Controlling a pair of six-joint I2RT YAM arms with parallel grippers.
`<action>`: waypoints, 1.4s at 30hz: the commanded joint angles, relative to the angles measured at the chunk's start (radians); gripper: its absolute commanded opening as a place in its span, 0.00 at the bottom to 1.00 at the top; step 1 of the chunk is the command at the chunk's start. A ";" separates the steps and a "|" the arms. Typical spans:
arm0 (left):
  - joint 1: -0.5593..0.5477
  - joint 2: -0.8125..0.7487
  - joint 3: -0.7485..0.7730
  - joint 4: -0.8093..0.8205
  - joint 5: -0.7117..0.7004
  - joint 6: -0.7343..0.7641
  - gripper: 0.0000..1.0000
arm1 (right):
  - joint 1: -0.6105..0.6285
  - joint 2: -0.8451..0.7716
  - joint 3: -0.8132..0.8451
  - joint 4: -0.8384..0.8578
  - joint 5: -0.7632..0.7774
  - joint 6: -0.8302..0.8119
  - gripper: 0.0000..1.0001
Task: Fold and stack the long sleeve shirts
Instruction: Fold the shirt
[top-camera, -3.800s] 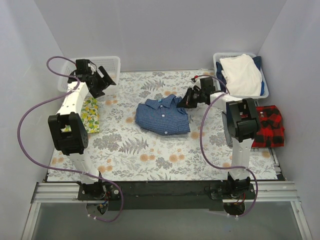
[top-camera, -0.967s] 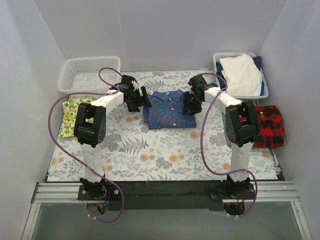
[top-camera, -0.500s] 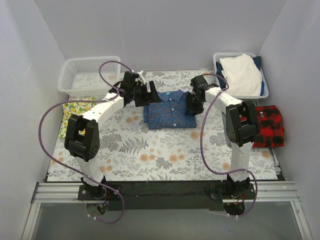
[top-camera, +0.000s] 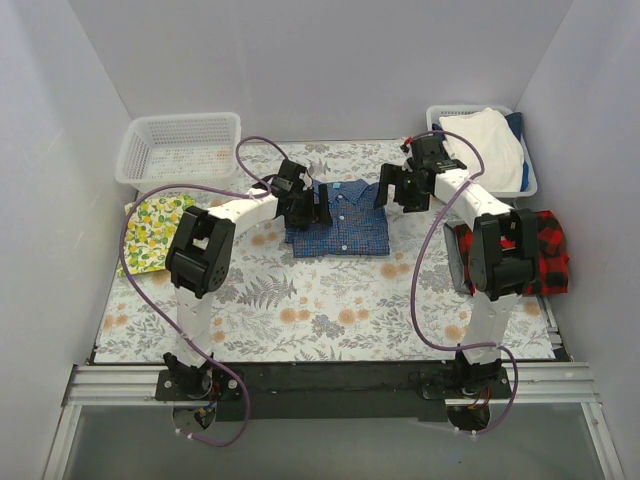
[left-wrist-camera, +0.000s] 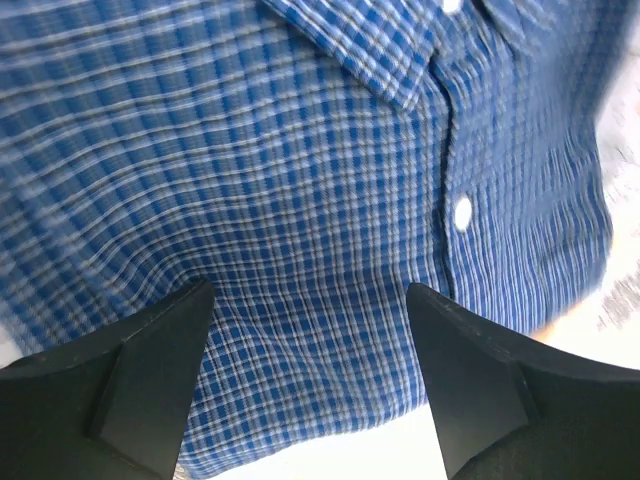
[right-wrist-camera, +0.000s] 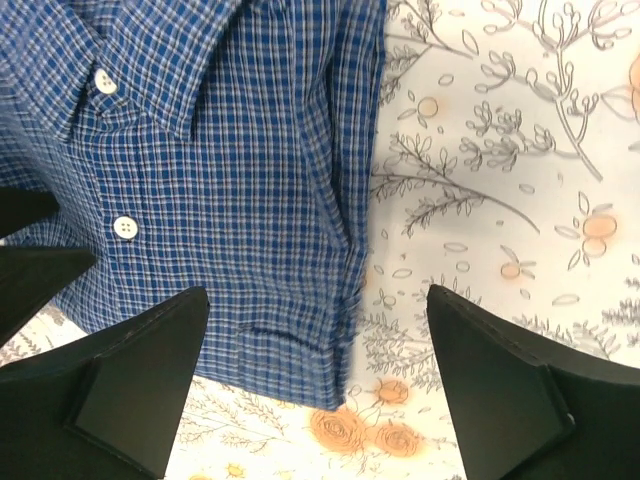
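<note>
- left gripper (left-wrist-camera: 308, 295) is spread wide and holding nothing; it's right down over the left side of the blue fine-check collared cloth shirt (top-camera: 340, 220); both black fingers (left-wrist-camera: 150, 370) have checked cloth under them; can't tell whether the tips actually touch it
- right gripper (right-wrist-camera: 318, 295) is wide apart and empty too; it sits over the same shirt's right edge, one finger above the check, the other above the floral-print table cover (right-wrist-camera: 500, 150); contact, again, can't tell
- that shirt lies folded into a neat rectangle, collar towards the far edge, buttons facing up; it's about midway between the left and right edges, closer to the far edge than the near one
- red-and-black buffalo plaid cloth shirt (top-camera: 540, 255) lies at the right edge, partly hidden behind the right arm, well apart from the blue one
- yellow lemon-print cloth (top-camera: 150, 230) is at the left edge; white plastic basket (top-camera: 135, 165) in the far left corner; second basket (top-camera: 433, 130) in the far right corner has a plain white garment (top-camera: 480, 145) in it
</note>
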 joint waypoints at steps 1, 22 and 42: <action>-0.002 0.028 0.018 -0.086 -0.148 0.039 0.79 | -0.045 0.019 -0.042 0.123 -0.141 -0.031 0.99; -0.002 0.055 -0.024 -0.111 -0.102 0.042 0.79 | -0.031 0.325 -0.093 0.259 -0.413 -0.037 0.74; 0.001 -0.060 0.057 -0.180 -0.099 0.048 0.84 | 0.033 0.278 -0.097 0.088 -0.180 -0.085 0.01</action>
